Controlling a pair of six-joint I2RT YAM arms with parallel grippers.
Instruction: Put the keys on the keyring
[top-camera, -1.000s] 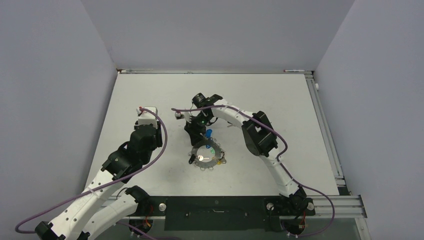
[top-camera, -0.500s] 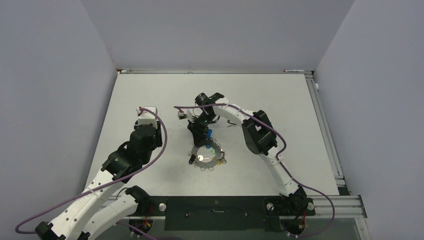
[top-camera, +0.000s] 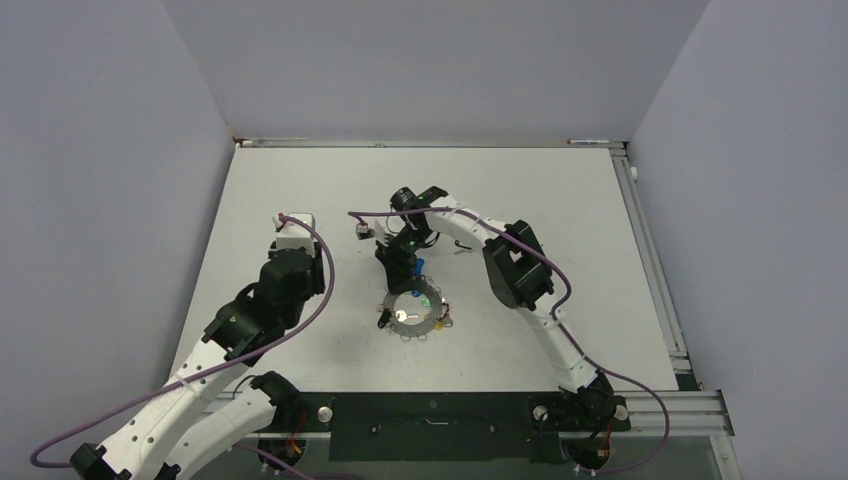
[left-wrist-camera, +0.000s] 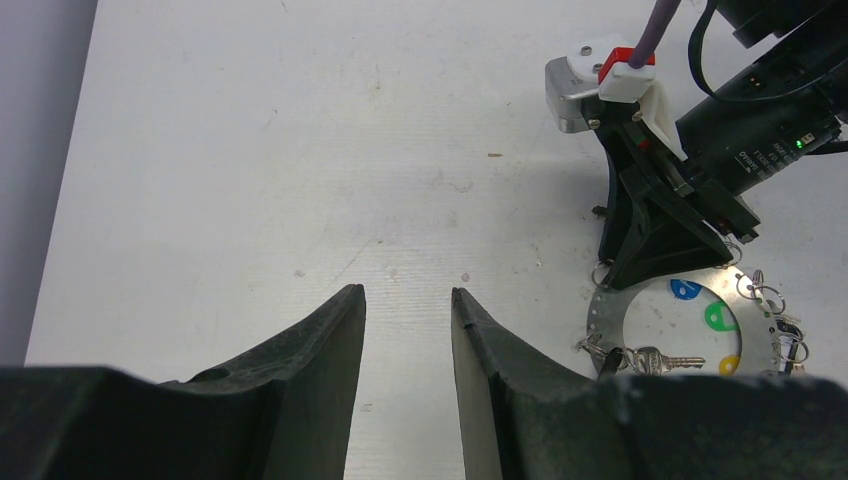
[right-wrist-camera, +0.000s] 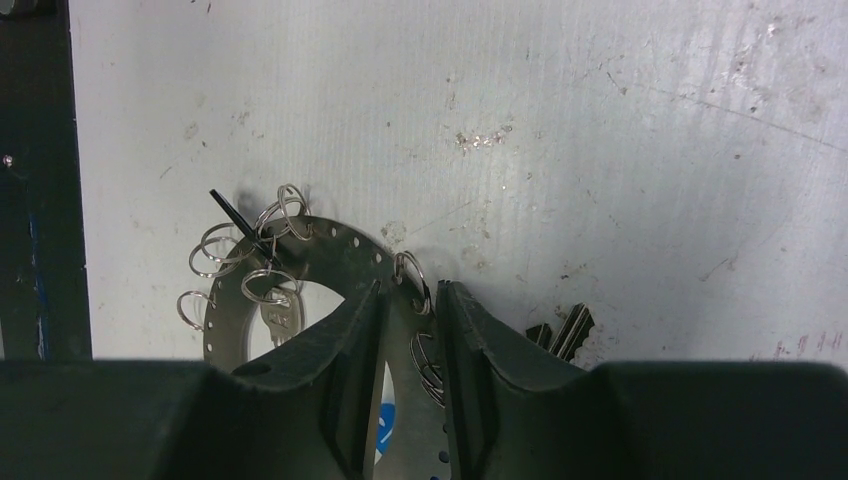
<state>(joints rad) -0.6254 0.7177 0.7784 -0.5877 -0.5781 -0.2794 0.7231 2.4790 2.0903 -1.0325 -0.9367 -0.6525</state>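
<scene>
Keyring (top-camera: 412, 310): flat on the desk (top-camera: 560, 200), a little near of centre, between the two arms.

Change in the last second: the right claw (right-wrist-camera: 410, 290) has eased nearer onto the ring's far rim and drawn its jaws in. One finger now stands over the central hole and the other outside the rim, with the grey band between them. A thin gap shows on either side of the band, so I cannot tell whether it is pinched yet. My reading is that this is a grab to steady or lift the ring for threading, and that the hold is not yet secure.

Keys (left-wrist-camera: 660, 358): blue, green and yellow heads lie inside the hole, with a silver blade on its near side. Another key lies just outside the rim, beside the right claw. Small wire loops (right-wrist-camera: 215, 250) crowd the rim; they are hooked through the holes along it.

Left claw (left-wrist-camera: 405, 295): jaws part-way apart and empty, over bare desk well to the left of the ring.

Desk surface: white, scuffed, with faint scratches. Room: pale grey walls (top-camera: 430, 70) on the left, far and right sides, and a metal rail (top-camera: 650, 260) along the right edge.
</scene>
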